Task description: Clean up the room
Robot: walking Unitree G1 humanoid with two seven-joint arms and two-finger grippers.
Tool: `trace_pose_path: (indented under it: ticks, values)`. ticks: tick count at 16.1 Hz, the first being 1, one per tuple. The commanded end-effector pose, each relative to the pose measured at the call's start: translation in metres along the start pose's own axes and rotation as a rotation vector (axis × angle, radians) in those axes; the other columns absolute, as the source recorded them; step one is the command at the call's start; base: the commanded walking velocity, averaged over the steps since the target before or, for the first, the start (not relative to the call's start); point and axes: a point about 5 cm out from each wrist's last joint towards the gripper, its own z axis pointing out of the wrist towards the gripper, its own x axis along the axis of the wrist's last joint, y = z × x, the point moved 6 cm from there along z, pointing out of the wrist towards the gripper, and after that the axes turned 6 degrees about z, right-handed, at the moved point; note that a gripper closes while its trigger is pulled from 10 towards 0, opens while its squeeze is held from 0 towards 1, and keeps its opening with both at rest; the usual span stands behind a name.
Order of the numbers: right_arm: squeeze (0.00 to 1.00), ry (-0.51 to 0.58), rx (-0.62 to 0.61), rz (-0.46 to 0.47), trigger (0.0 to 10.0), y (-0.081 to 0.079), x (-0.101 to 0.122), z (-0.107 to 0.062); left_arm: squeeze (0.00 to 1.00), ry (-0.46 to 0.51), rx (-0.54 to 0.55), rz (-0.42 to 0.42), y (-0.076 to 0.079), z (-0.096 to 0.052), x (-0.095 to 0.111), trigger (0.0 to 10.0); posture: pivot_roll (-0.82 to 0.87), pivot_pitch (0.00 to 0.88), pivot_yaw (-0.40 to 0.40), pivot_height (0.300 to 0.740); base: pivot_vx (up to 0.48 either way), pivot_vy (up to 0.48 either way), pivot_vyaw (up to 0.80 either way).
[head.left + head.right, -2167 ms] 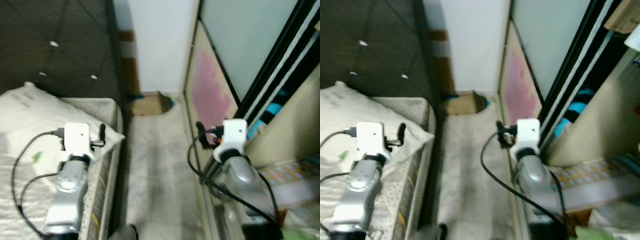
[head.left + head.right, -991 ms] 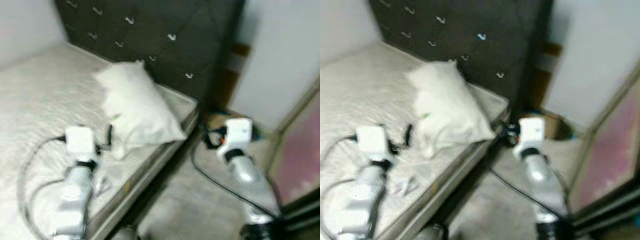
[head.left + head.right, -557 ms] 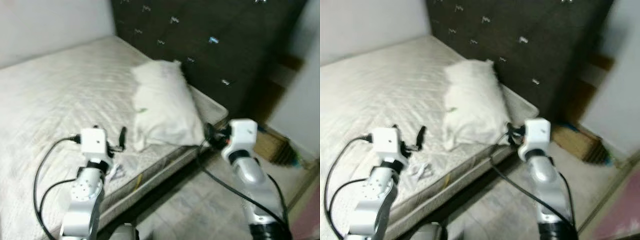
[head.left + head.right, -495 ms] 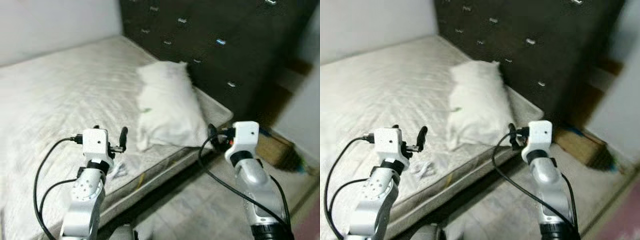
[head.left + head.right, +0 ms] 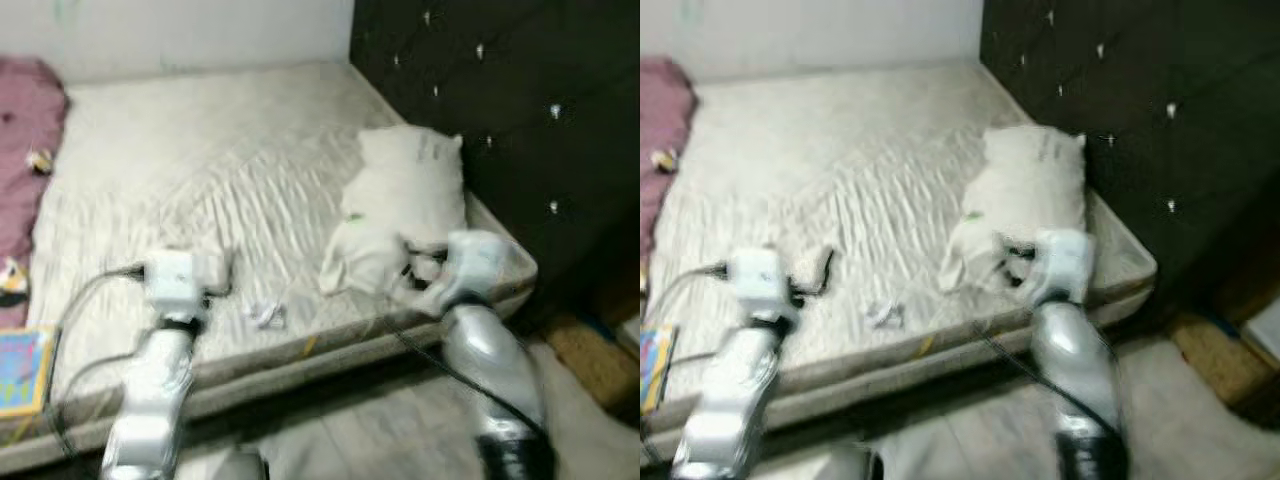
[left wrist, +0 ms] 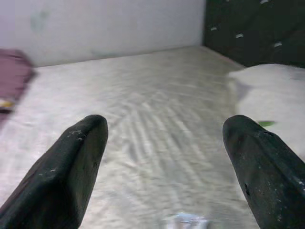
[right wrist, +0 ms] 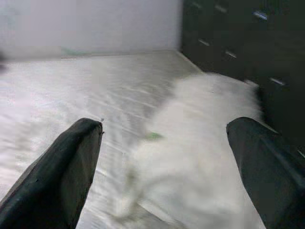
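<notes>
A: Left eye view: blurry, bed, white pillow just past the right gripper. Crumpled scrap beside the left gripper.

B: Wrist views: both grippers spread wide, holding nothing. No readable writing.

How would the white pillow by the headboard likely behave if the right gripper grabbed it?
The pillow looks soft and slumped, so it would probably sag around the right gripper rather than stay stiff. It seems light for its bulk. Lying flat on the mattress, it should slide or bunch, not roll.
</notes>
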Motion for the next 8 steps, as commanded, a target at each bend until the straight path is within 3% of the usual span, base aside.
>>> trace_pose_path:
  ticks: [1,8]
  values:
    - [0.0,-0.003,-0.036,-0.015,10.0,0.0146,-0.0002,-0.0023,0.0,0.02,-0.024,-0.015,0.0103,0.001,0.0058,10.0,0.05,0.005,-0.052,0.74,0.0,0.0,0.8]
    - [0.0,0.001,-0.05,0.004,10.0,0.0181,-0.0011,-0.0047,0.0,0.042,-0.044,-0.032,0.01,0.0032,0.0114,10.0,0.05,0.013,-0.051,0.74,0.0,0.0,0.74]
